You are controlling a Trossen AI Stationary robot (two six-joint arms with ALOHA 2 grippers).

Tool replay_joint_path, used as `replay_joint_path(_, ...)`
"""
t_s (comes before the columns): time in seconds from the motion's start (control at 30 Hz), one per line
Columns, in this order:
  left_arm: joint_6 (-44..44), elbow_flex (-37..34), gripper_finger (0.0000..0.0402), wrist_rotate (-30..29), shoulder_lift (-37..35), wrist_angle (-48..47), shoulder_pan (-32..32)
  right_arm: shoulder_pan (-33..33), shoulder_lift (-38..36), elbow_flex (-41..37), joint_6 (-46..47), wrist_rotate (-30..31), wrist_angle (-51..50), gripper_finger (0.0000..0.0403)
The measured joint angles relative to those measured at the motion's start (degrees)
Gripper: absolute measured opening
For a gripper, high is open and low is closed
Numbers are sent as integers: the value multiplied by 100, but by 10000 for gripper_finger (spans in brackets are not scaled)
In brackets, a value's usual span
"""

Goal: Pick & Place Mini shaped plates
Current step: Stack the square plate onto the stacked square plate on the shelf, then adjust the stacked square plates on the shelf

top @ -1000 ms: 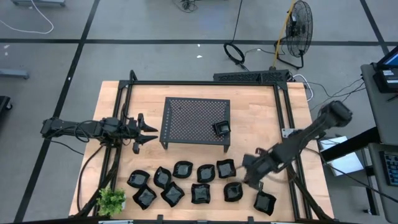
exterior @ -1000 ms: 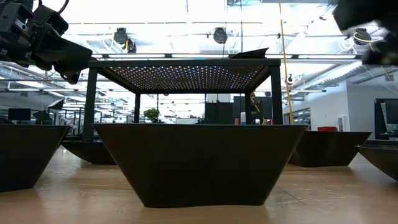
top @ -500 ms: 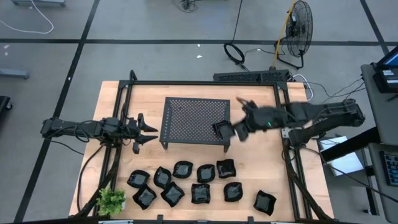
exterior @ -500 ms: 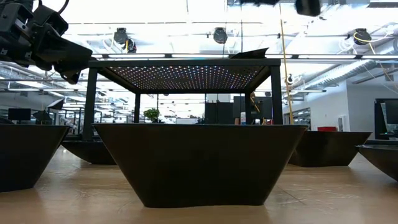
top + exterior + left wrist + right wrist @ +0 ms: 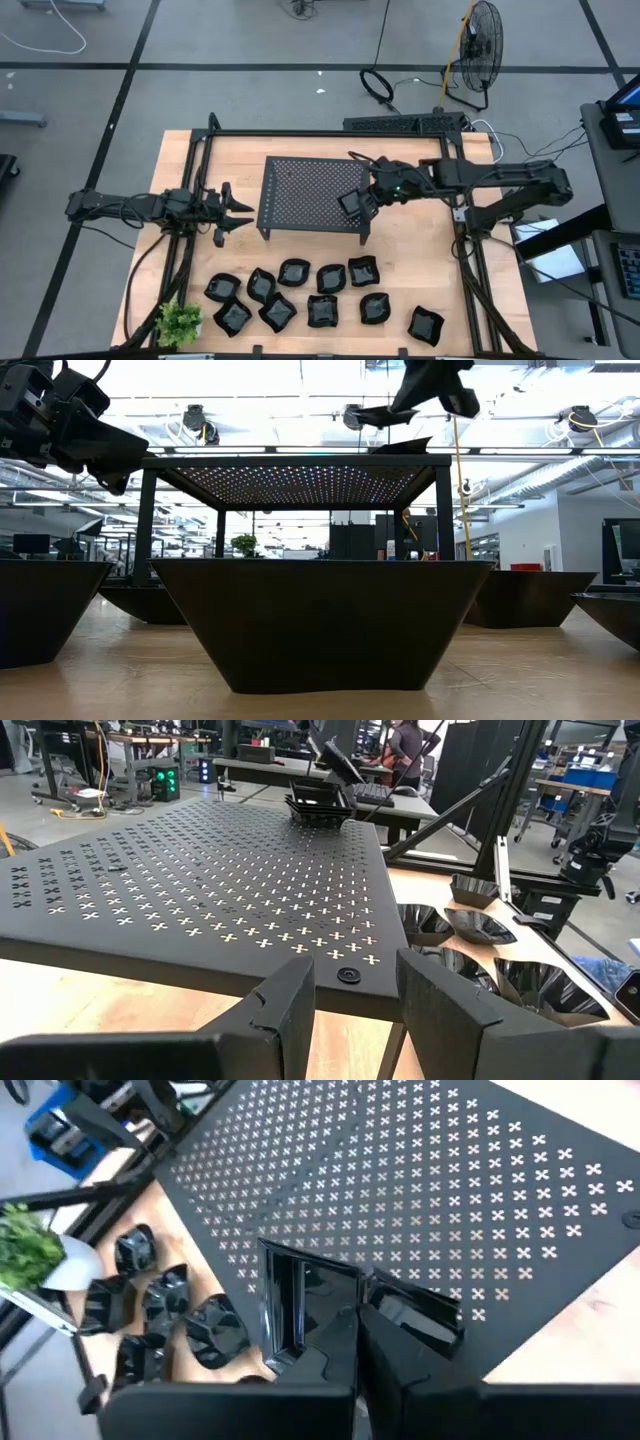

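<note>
From above we see the wooden table [image 5: 420,240] with the black perforated rack [image 5: 305,190] at its middle, and the right pincer [image 5: 362,200] reaching over the rack's right edge, closed on a square mini plate [image 5: 351,205] above the rack's near right corner. Ten more mini plates [image 5: 300,296] lie clustered on the table in front of the rack, next to a small green plant [image 5: 180,322] at the left corner. The left pincer [image 5: 238,212] waits just left of the rack with its fingers parted and nothing between them. At table height we see the right pincer [image 5: 400,410] holding the plate [image 5: 378,414] above the rack top [image 5: 290,461], another plate [image 5: 405,446] resting beneath it. The left wrist camera shows its own empty fingers [image 5: 290,1005] spread before the rack edge [image 5: 200,970]. The right wrist camera shows dark fingers [image 5: 345,1350] pinching the plate's [image 5: 300,1315] rim over the perforated surface [image 5: 430,1190].
</note>
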Motion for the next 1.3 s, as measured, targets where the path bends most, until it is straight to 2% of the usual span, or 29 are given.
replay_joint_path(0.2,0,0,145,1,0,0,-1,59,11,4,-96,440,-346,0)
replay_joint_path(0.7,0,0,145,-1,0,0,-1,133,13,-267,-83,573,-394,5)
replay_joint_path(1.17,0,0,145,0,0,-2,0,133,-117,-329,-440,553,-111,97)
replay_joint_path(1.3,0,0,145,-1,0,-2,-1,234,-282,-331,-736,149,53,109)
